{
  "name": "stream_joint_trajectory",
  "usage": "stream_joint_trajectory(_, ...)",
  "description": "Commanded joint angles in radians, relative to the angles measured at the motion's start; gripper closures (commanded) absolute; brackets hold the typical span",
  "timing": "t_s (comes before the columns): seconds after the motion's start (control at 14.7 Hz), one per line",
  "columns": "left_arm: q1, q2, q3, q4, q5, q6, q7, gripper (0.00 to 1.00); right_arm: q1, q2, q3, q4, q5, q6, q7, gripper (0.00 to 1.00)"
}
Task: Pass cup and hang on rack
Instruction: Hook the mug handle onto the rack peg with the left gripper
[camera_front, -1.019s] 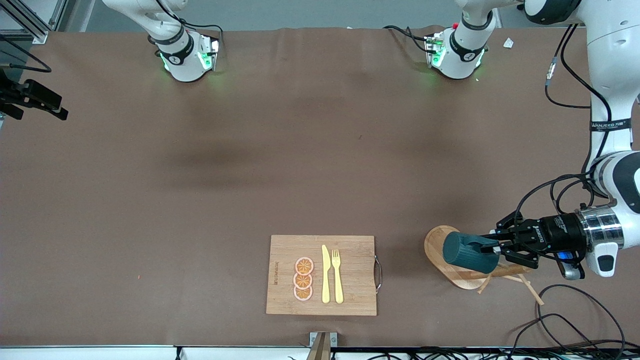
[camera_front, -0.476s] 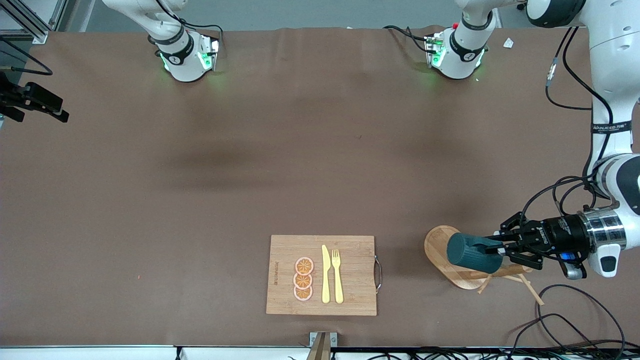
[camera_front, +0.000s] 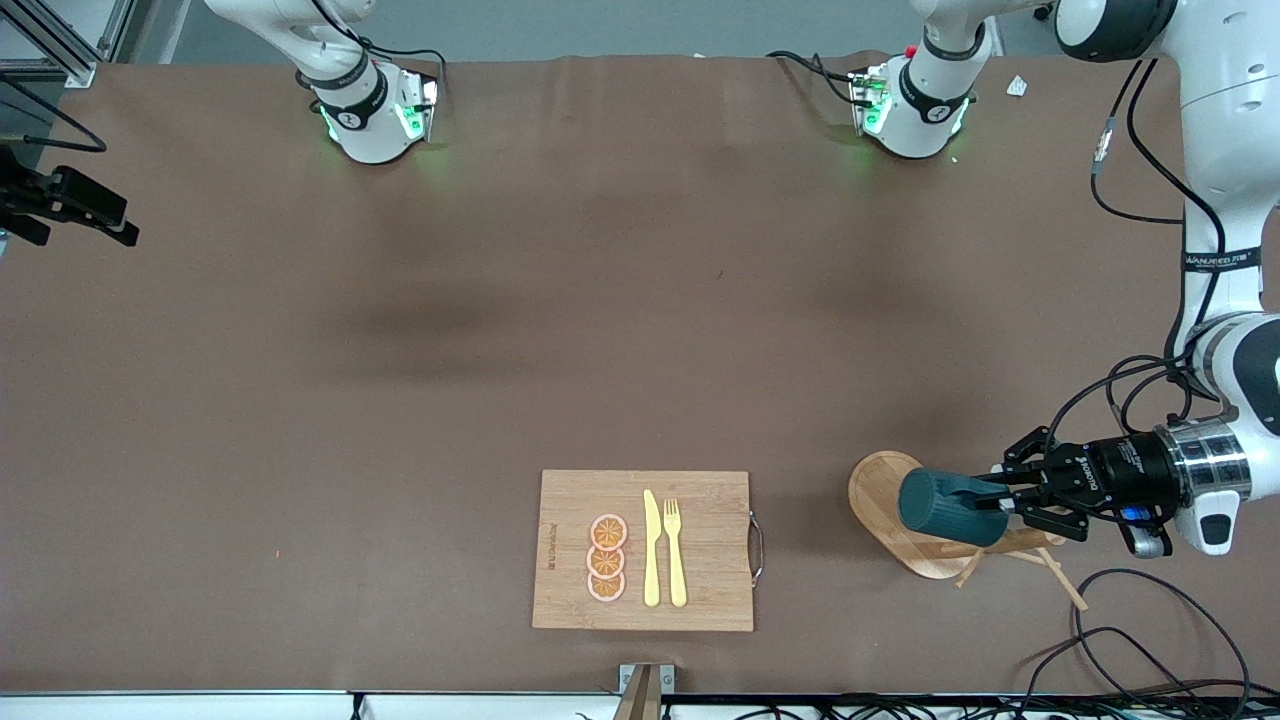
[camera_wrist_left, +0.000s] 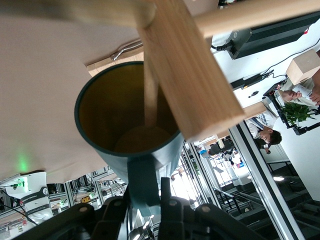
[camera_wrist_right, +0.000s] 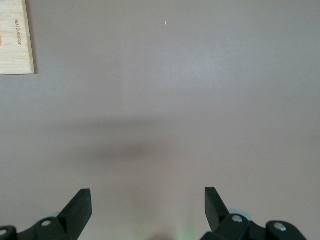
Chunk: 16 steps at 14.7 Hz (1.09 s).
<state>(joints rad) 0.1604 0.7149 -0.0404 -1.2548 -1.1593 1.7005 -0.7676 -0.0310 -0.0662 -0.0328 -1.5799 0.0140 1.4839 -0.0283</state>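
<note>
My left gripper (camera_front: 1000, 497) is clamped on the cup (camera_front: 938, 508), pinching it by its small handle, and holds it tipped on its side over the rack (camera_front: 905, 530). Taking the cutting board (camera_front: 642, 550) as the middle of a clock lying flat on the table, with twelve o'clock toward my bases, the rack stands at about three o'clock, toward my left arm's end of the table. The rack's oval base rests on the table (camera_front: 500, 330) and its thin pegs (camera_front: 1050, 570) fan out from the post.

In my left wrist view the cup (camera_wrist_left: 125, 125) opens away from the fingers (camera_wrist_left: 142, 192), its yellowish inside plain to see. One thin peg (camera_wrist_left: 150, 95) reaches into the cup's mouth, and the broad wooden post (camera_wrist_left: 190, 85) crosses just beside the rim. I cannot tell whether the peg touches the cup's inner wall.

My right gripper (camera_wrist_right: 147, 207) waits with its fingers spread wide and nothing between them, hanging over bare table. A corner of the cutting board (camera_wrist_right: 15, 37) shows in its wrist view.

On the board lie three orange slices (camera_front: 606, 558), stacked in a short column, with a yellow knife (camera_front: 651, 548) and a yellow fork (camera_front: 675, 550) side by side at their three o'clock.
</note>
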Motion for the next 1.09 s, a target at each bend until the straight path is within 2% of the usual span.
stream_joint_trajectory(0.0, 0.021, 0.005, -0.004, 0.005, -0.023, -0.018, -0.002, 0.99, -0.020, 0.006, 0.008, 0.009, 0.012, 0.001, -0.005, 0.00)
stream_joint_trajectory(0.88, 0.045, 0.029, -0.004, 0.005, -0.025, -0.019, -0.001, 0.99, -0.013, 0.000, 0.010, 0.044, 0.009, -0.014, -0.002, 0.00)
stream_joint_trajectory(1.02, 0.045, 0.035, -0.006, 0.005, -0.025, -0.019, -0.001, 0.99, -0.017, -0.001, 0.007, 0.046, 0.011, -0.057, -0.009, 0.00)
